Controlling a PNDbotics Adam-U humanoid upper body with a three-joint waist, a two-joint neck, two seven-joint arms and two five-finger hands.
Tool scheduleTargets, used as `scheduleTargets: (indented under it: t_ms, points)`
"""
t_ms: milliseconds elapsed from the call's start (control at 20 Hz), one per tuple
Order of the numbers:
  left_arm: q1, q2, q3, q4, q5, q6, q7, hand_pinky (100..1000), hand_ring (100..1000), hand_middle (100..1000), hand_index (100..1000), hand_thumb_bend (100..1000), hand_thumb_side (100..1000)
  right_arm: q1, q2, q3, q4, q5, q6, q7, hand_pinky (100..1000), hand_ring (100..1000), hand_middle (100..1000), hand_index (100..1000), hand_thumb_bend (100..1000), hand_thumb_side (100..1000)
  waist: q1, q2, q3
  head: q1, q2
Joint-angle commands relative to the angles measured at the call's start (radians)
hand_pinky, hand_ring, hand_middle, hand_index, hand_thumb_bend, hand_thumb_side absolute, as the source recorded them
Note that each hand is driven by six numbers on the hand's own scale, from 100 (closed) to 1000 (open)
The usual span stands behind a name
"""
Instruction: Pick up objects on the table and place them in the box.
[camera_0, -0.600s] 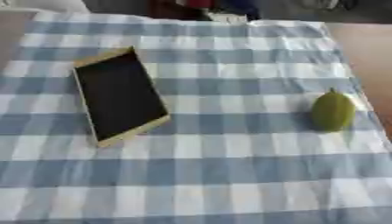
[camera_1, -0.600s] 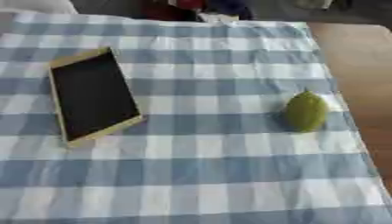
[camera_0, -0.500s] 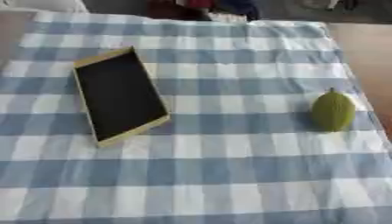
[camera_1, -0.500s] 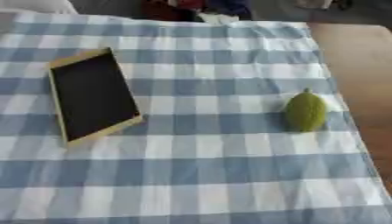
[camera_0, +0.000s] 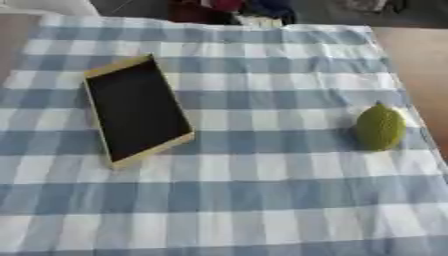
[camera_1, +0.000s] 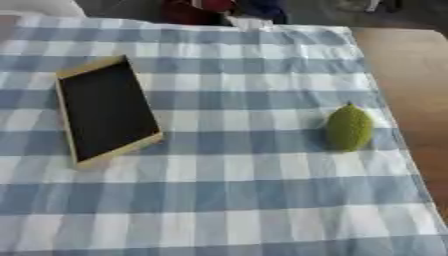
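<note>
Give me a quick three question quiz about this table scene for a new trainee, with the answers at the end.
1. True or false: the green fruit lies inside the box.
2. Which side of the checked cloth is the fruit on: A) robot's left, B) robot's right, C) the middle?
3. Fill in: the inside of the box is ___ in colour.

Key: 1. False, it lies on the cloth, apart from the box. 2. B. 3. Black. Neither robot hand is in view.
</note>
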Motion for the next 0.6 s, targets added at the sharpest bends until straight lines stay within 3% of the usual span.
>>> scheduleTargets:
  t_ms: [50,350,400,450,600]
  points:
    - [0.001,0.034,0.012,-0.018,-0.007,0.000,0.004,673,514,722,847,118,477,0.018,-0.085,0.005,0.005,0.081,0.007,0.055,807,749,747,835,100,387,0.002,-0.013,-0.002,0.004,0.002]
    - [0.010,0.039,0.013,-0.018,-0.012,0.001,0.004,673,512,722,846,115,480,0.109,-0.202,0.060,0.001,0.355,-0.037,0.286,833,825,828,868,233,511,-0.002,-0.014,-0.018,0.014,0.012]
    - [0.012,0.040,0.013,-0.018,-0.013,0.001,0.004,673,512,722,846,114,480,0.122,-0.214,0.070,-0.002,0.386,-0.052,0.313,835,831,832,870,330,486,-0.002,-0.015,-0.021,0.015,0.013]
    - [0.013,0.041,0.014,-0.018,-0.014,0.001,0.004,673,512,722,846,114,480,0.137,-0.226,0.079,-0.005,0.413,-0.070,0.336,836,834,838,871,258,514,-0.003,-0.015,-0.023,0.017,0.015]
    - [0.016,0.043,0.014,-0.018,-0.015,0.001,0.004,673,512,722,846,114,480,0.171,-0.245,0.101,-0.014,0.458,-0.119,0.374,838,838,844,875,270,508,-0.005,-0.018,-0.028,0.019,0.017]
